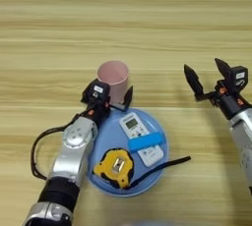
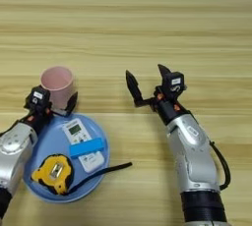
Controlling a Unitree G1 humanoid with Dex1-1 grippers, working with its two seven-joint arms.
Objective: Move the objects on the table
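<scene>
The pale pink cup (image 1: 113, 77) stands upright on the table (image 1: 126, 23), just behind the blue plate. My left gripper (image 1: 114, 97) straddles its lower part. One black finger (image 1: 129, 97) shows at the cup's right side, and the other is hidden behind the gripper body. The white remote (image 1: 134, 126) lies on the plate with the bright blue block (image 1: 145, 141) across it. Beside them on the plate lies the yellow-black tape measure (image 1: 114, 167). My right gripper (image 2: 145, 71) hovers open and empty over bare wood, right of the cup.
The large round blue plate (image 1: 106, 139) sits at the near left beside my left forearm. A black strap (image 1: 167, 165) from the tape measure trails over the plate's right rim onto the table. A black cable (image 1: 37, 151) loops beside the left arm.
</scene>
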